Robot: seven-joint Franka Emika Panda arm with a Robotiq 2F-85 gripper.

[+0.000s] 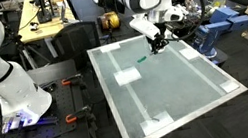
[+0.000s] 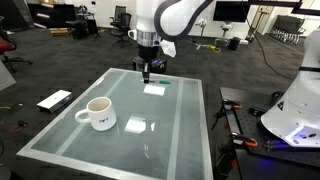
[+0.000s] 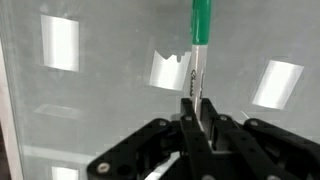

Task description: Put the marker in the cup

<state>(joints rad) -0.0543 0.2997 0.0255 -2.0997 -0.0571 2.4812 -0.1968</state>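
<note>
My gripper [image 3: 198,106] is shut on the whitish end of the marker [image 3: 202,25]. The marker's teal-green part sticks out beyond the fingertips, well above the glass table top. In both exterior views the gripper [image 1: 158,43] [image 2: 147,74] is over the far part of the table, with the marker's green end [image 1: 143,60] [image 2: 163,83] showing beside it. The cup [image 2: 100,113], a white mug with a side handle, stands upright near the table's front left, well away from the gripper. The cup is not in the wrist view.
The glass table [image 2: 190,150] carries bright light reflections [image 2: 153,88]. A flat white device [image 2: 54,100] lies off the table's left edge. A white robot base [image 2: 295,110] stands at the right. Chairs and desks fill the background.
</note>
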